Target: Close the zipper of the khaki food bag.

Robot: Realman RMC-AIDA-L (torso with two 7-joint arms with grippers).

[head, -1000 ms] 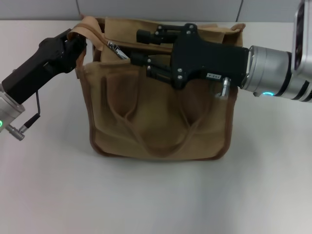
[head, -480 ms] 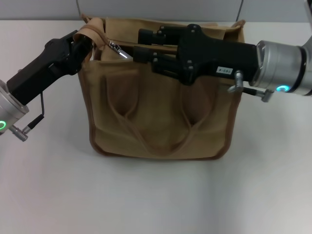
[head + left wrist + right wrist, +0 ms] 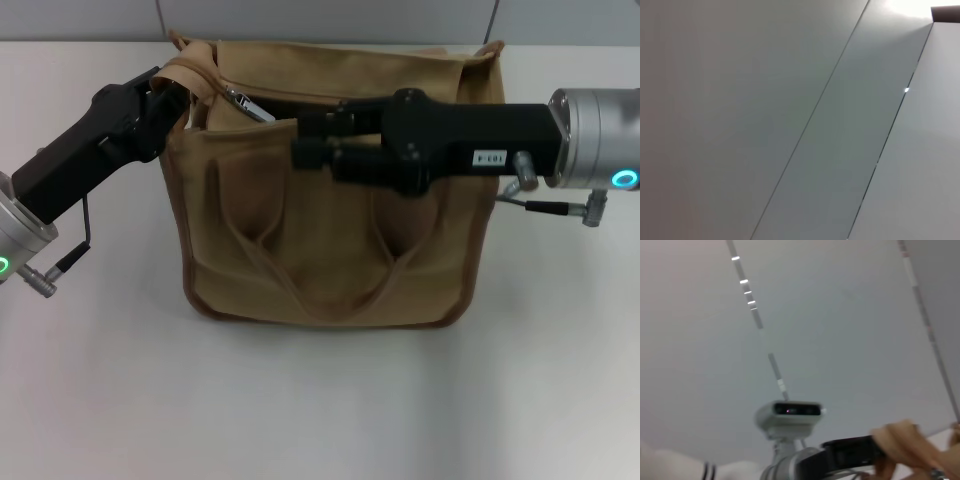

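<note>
Fingertips of the black right gripper point(image 3: 312, 140) are hard to separate against the boxy khaki canvas food bag point(image 3: 325, 250), so its state cannot be told; its white label's characters are illegible; the black left gripper point(image 3: 178, 100) clamps the bag's tan fabric handle point(image 3: 190, 68); the silver zipper pull tab point(image 3: 243, 103) lies at the bag's top opening, near its left end.

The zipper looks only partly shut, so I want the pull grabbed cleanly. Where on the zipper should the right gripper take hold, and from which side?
Pinch the silver pull tab, which sticks up near the khaki food bag's left end. Probably best reached from the bag's right, where the right gripper already is, with the left gripper holding the handle beside it.
</note>
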